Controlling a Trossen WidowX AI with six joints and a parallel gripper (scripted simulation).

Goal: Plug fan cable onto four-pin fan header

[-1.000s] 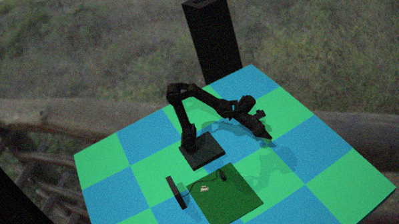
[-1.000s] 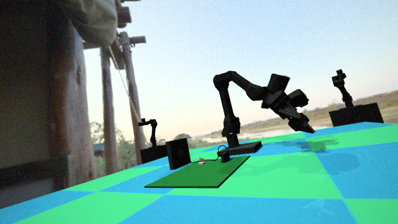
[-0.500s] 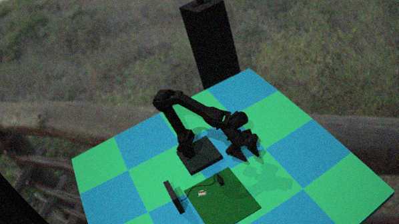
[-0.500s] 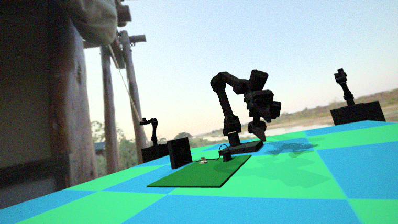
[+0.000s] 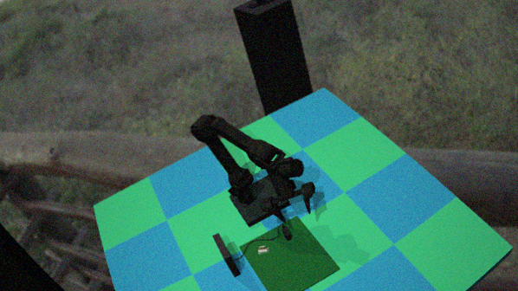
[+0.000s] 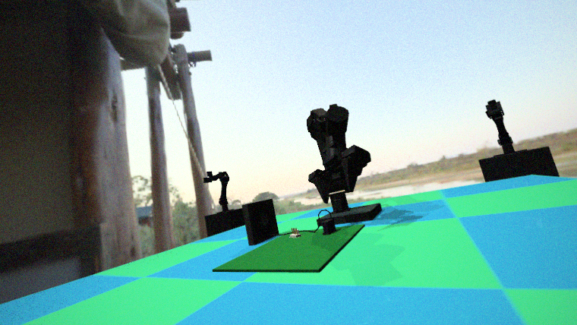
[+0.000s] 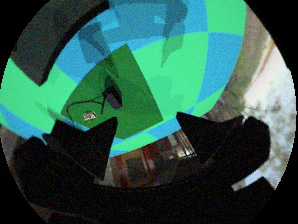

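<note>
The black fan plug (image 5: 287, 232) (image 6: 329, 226) (image 7: 113, 98) stands on the green board (image 5: 300, 272) (image 6: 278, 258) (image 7: 142, 107), near the edge by the arm's base. Its thin cable (image 7: 80, 103) loops back to the upright black fan (image 5: 226, 255) (image 6: 260, 222) beside the board. The pale four-pin header (image 5: 262, 249) (image 6: 294, 235) (image 7: 89, 117) is on the board between plug and fan, its pins bare. My gripper (image 5: 296, 216) (image 6: 338, 196) (image 7: 148, 116) is open and empty, above and a little to the side of the plug, not touching it. The fan is hidden in the wrist view.
The arm's dark base plate (image 5: 257, 207) (image 6: 355, 213) sits close to the board's back edge. The cable arches up beside the plug. Two black pedestals (image 5: 277, 52) (image 5: 16, 276) with small arms stand off the checkered table (image 5: 442, 227).
</note>
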